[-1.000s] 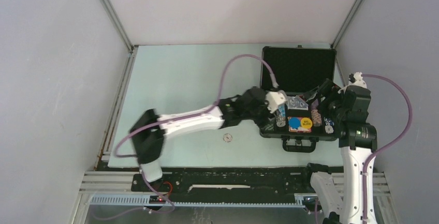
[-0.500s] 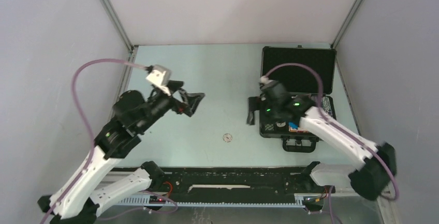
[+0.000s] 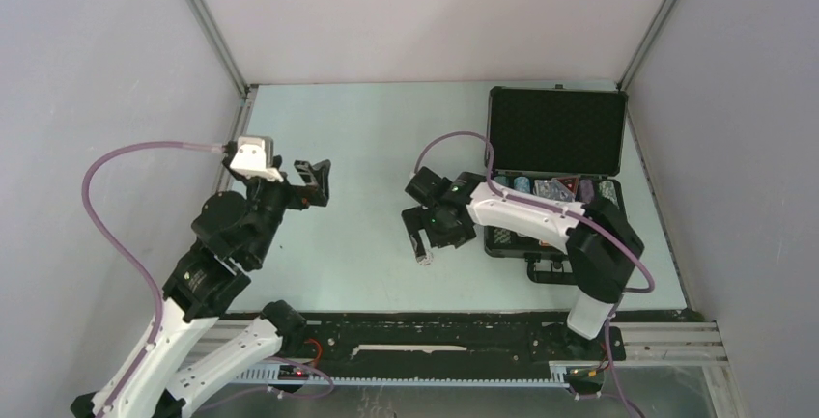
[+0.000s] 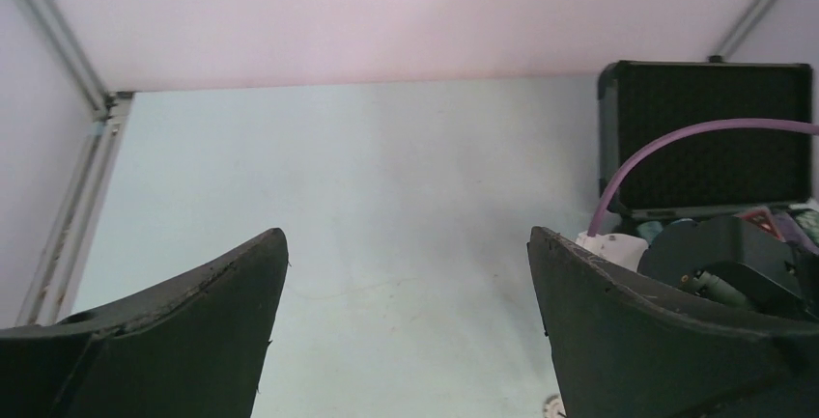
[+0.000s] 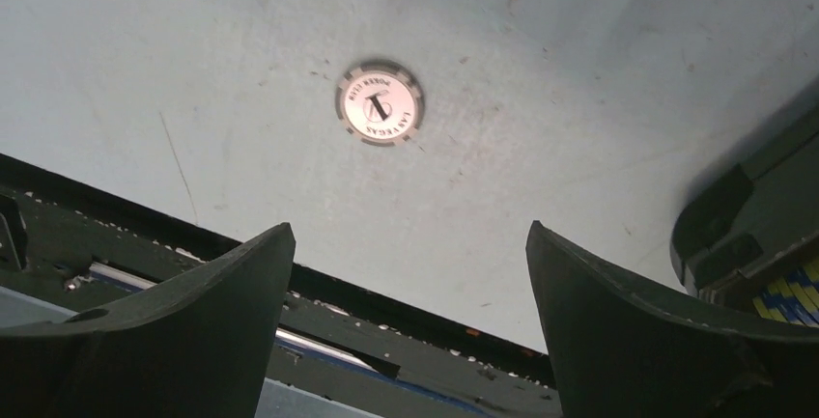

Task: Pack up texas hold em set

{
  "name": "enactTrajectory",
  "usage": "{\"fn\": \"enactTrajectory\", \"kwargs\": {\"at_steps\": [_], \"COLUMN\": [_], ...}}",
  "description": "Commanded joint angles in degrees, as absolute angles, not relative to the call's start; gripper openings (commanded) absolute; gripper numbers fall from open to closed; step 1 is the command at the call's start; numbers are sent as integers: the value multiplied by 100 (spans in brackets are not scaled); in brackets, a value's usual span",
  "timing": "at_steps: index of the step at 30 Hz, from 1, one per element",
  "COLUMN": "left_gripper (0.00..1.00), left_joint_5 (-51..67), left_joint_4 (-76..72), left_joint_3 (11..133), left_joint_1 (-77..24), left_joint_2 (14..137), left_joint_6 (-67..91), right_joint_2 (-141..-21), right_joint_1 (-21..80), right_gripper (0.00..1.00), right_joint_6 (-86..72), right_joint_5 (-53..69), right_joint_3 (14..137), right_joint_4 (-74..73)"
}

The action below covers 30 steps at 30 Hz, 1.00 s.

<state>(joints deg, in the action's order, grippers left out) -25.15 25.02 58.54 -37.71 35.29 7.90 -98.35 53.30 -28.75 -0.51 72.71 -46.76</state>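
In the top view the black case (image 3: 555,208) lies open toward 3 o'clock on the table (image 3: 357,128), its lid (image 3: 555,131) raised at the far side and rows of chips (image 3: 526,186) packed along the foam tray. The right gripper (image 3: 422,242) reaches across to the left of the case, low over the table near its middle. Its fingers are spread wide and carry nothing, and what lies under them is hard to make out here. The left gripper (image 3: 311,179) is drawn away toward 9 o'clock, well apart from the case, equally wide and empty. From the left wrist, both dark fingers (image 4: 193,321) frame only bare table, with the case lid far off at 2 o'clock and the right arm's purple cable (image 4: 676,143) arching in front of it. Nothing lies between these fingers. From the right wrist, a single white poker chip (image 5: 380,102) lies flat and face up on the table, outside the case. It is ahead of the open fingers at 12 o'clock, a touch left of the gap's centre line, and not yet between the tips. A corner of the case shows at 4 o'clock. Being round, the chip has no long axis to line up with. The right arm is plainly the nearer one, so I judge it needs to go forward and down to straddle the chip.
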Motion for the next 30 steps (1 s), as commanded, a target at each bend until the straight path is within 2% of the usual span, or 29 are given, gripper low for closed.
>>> {"fn": "enactTrajectory", "kwargs": {"at_steps": [1, 6, 19, 30], "left_gripper": [100, 100, 100, 100], "left_joint_5": [-3058, -3276, -3255, -3278], "left_joint_4": [2086, 2038, 1986, 1978], "left_joint_3": [5296, 5176, 5106, 5071], "left_joint_1": [-3674, -3669, -3661, -3665], "left_joint_2": [3142, 2864, 2843, 2759], "left_joint_6": [636, 681, 703, 694], "right_joint_2": [-10206, -10514, -11419, -11927], "right_joint_1": [5431, 5476, 5661, 5639], "right_gripper": [100, 99, 82, 64], "right_joint_6": [-2771, -2815, -3114, -3069], "right_joint_5": [-62, -61, -146, -332], "right_joint_3": [7839, 8072, 8733, 9055], "right_joint_4": [-5088, -5212, -5382, -5425]}}
